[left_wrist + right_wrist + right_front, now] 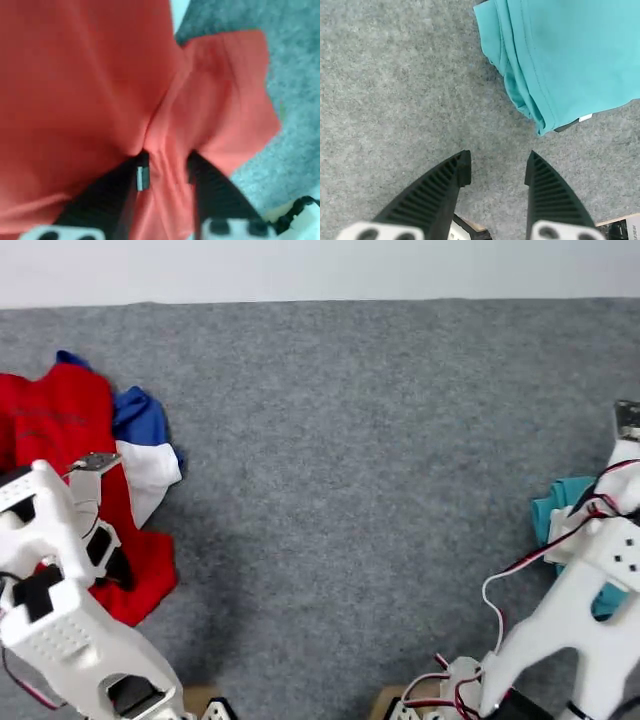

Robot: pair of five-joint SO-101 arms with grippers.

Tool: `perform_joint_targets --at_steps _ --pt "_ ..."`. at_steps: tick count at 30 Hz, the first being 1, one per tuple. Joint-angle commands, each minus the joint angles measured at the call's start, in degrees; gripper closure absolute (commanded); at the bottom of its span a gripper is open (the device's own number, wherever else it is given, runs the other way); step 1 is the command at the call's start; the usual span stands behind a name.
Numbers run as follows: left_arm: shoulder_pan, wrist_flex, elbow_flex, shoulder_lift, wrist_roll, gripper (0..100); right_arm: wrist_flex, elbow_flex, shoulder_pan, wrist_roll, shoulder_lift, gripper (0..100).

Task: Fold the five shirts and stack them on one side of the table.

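The grey tabletop (360, 440) takes up most of what I can see. At its left edge lies a heap of shirts with the red shirt (60, 415) on top, and a blue shirt (140, 418) and a white shirt (150, 468) poke out beside it. The left arm stands over that heap. Its left claw (169, 167) looks to be pinching a raised fold of the red cloth, though the close view is blurred. At the right edge a folded teal shirt (560, 502) lies partly under the right arm. The right claw (495, 170) is spread over bare tabletop just beside it, holding nothing.
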Motion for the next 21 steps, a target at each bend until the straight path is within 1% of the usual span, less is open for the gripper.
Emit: perform_joint_targets --at_steps 1,2,6,10,11,13,17,21 --pt "1.41 3.43 -4.09 3.52 -0.44 98 1.98 -0.53 -0.48 0.62 -1.89 80.8" --pt "1.85 4.92 -5.58 3.87 -0.53 100 1.98 -0.44 -0.48 0.62 -1.8 80.8" --pt "5.19 9.93 -10.51 1.05 -0.44 100 1.98 -0.35 -0.48 0.62 -1.45 80.8" --pt "11.43 12.84 -13.14 -7.12 -0.09 100 1.98 -0.35 -0.48 0.62 -1.89 80.8" --pt "13.27 12.84 -13.14 -9.93 1.14 100 1.98 -0.35 -0.48 0.62 -1.89 80.8" --pt "17.85 12.84 -13.32 -15.47 4.48 100 1.98 -0.35 -0.4 0.62 -1.89 80.8" --pt "29.98 12.84 -13.41 -24.7 10.02 100 2.07 -0.35 -0.31 0.62 -1.89 80.8" --pt "43.69 12.84 -13.49 -28.31 15.21 100 2.07 -0.35 -0.22 0.62 -1.98 80.8"
